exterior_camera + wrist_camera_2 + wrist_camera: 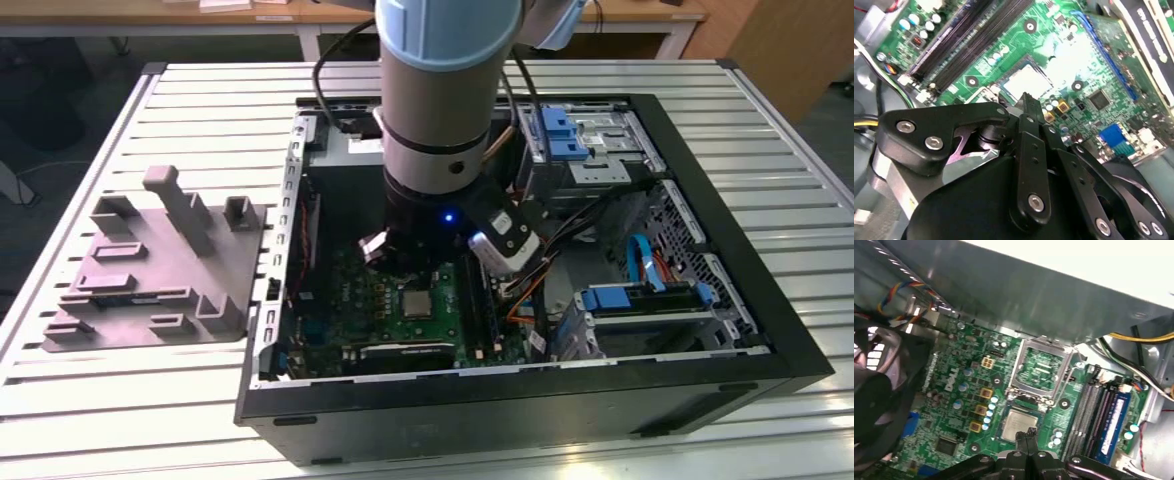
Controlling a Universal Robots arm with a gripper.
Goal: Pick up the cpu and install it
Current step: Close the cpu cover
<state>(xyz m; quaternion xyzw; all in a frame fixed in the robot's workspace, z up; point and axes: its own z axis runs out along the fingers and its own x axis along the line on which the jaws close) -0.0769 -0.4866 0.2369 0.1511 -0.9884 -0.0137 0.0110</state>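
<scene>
Gripper (1028,436) hangs inside the open black computer case (747,300), fingertips pressed together, holding nothing, directly over the small pale silver-grey square cpu (1018,424). Going left to right in the exterior view: grey plastic fixture with upright pegs (147,265) on the slatted metal table (107,400), then green motherboard (400,325) where the cpu (418,303) lies flat in its socket, then blue drive brackets (638,296)

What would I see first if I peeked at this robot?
A thick arm reaches down into an open black computer case on a slatted table. Inside lies a green circuit board with the small silver cpu on it, right by the gripper. A grey block with pegs sits outside, at the exterior view's left.
</scene>
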